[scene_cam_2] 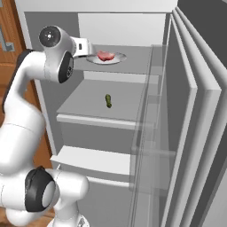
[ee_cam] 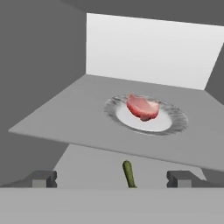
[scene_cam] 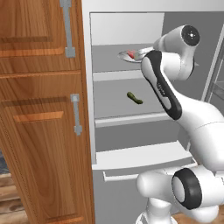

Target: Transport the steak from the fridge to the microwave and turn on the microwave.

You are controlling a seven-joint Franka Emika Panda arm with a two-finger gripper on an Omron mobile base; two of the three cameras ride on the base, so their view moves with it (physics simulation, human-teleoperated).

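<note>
The steak (ee_cam: 142,107), a small red-pink slab, lies on a round grey-rimmed plate (ee_cam: 175,124) on the upper shelf of the open fridge (scene_cam: 87,87). From the base views the steak (scene_cam_2: 105,55) (scene_cam: 131,54) sits around the middle of that shelf's depth. My gripper (ee_cam: 113,178) is open and empty. It hangs just in front of the upper shelf's edge, short of the plate, with its fingertips (ee_cam: 43,177) spread wide. From the right, the gripper (scene_cam_2: 91,48) reaches in at plate height. The microwave is out of view.
A small dark green pickle-like item (scene_cam_2: 108,100) lies on the shelf below. The open fridge door (scene_cam_2: 190,133) stands at the right. Brown wooden cabinets (scene_cam: 39,109) with metal handles flank the fridge on the left.
</note>
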